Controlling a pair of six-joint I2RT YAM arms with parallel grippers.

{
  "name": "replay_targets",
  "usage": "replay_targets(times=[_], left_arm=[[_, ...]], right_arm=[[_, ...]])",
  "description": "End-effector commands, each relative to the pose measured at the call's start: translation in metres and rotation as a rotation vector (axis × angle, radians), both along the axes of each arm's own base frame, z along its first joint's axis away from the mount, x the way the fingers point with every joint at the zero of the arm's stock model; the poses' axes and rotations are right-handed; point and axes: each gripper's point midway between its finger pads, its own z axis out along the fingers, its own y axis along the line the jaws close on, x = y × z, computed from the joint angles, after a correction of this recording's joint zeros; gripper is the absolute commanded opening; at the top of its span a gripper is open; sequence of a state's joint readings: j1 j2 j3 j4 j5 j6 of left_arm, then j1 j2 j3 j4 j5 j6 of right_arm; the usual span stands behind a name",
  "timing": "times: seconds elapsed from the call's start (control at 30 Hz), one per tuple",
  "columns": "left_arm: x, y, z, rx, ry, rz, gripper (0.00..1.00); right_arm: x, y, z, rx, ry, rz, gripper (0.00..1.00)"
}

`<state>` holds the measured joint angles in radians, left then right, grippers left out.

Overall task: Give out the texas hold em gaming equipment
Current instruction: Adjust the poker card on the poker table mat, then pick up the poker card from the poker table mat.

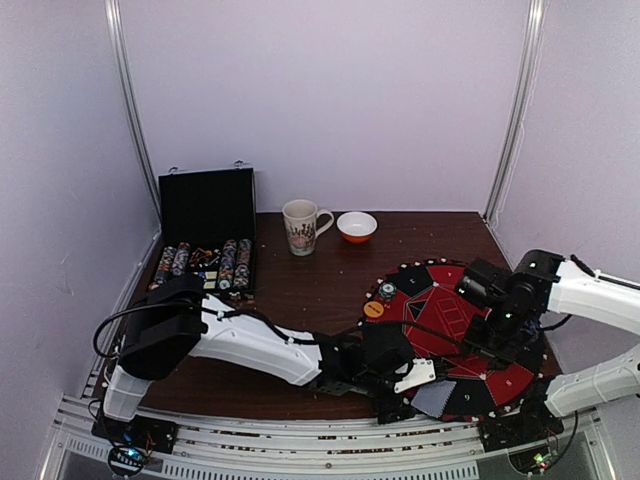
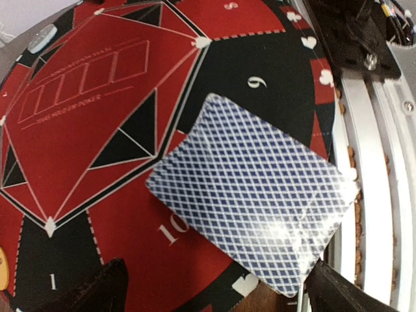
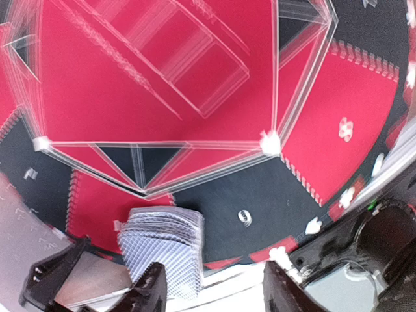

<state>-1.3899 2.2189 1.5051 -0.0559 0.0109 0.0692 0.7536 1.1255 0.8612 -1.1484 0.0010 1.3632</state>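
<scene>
A playing card [image 2: 253,195] with a blue-grey lattice back lies face down on the red-and-black poker mat [image 2: 84,97], near its front edge by the numbers 9 and 10. My left gripper [image 2: 214,296] hovers over the card, open, its fingertips [image 2: 97,289] wide on either side and touching nothing. In the top view the same card [image 1: 435,397] lies just right of the left gripper [image 1: 405,392]. My right gripper [image 3: 214,292] is open and empty above the mat [image 3: 247,188]; the card [image 3: 162,250], blurred, sits beside its left finger [image 3: 146,292]. Two discs [image 1: 379,300] rest on the mat's left edge.
An open black case [image 1: 205,255] with rows of chips stands at the back left. A patterned mug [image 1: 300,226] and an orange-and-white bowl [image 1: 357,227] sit at the back centre. The metal rail [image 2: 377,195] runs right beside the mat's front edge.
</scene>
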Motion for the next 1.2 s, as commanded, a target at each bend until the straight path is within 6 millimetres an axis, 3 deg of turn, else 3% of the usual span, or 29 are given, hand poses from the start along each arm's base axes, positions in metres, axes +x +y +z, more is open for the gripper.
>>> replay_targets(times=[0.0,0.07,0.1,0.23,0.4,0.67,0.97,1.17], left_arm=[[-0.004,-0.006,0.062,-0.105,0.045,0.095,0.98],[-0.006,-0.01,0.076,-0.136,0.09,0.13,0.98],[-0.005,-0.012,0.083,-0.159,0.119,0.163,0.98],[-0.003,-0.03,0.098,-0.235,0.233,0.321,0.98],[-0.011,-0.043,0.081,-0.204,0.251,0.455,0.98],[0.006,-0.043,0.058,-0.169,0.216,0.655,0.98],[0.0,-0.042,0.037,-0.135,0.226,0.703,0.98],[-0.002,-0.047,0.038,-0.155,0.246,0.715,0.98]], right_arm=[[0.033,-0.038,0.038,-0.195,-0.182,0.06,0.76],[0.048,-0.033,0.049,-0.178,-0.24,0.106,0.97],[0.057,-0.03,0.055,-0.162,-0.271,0.125,1.0],[0.082,-0.034,0.087,-0.168,-0.401,0.171,1.0],[0.099,-0.047,0.116,-0.191,-0.538,0.185,1.0],[0.095,-0.047,0.097,-0.194,-0.541,0.266,1.0],[0.091,-0.049,0.09,-0.201,-0.551,0.313,1.0],[0.087,-0.053,0.088,-0.213,-0.549,0.329,1.0]])
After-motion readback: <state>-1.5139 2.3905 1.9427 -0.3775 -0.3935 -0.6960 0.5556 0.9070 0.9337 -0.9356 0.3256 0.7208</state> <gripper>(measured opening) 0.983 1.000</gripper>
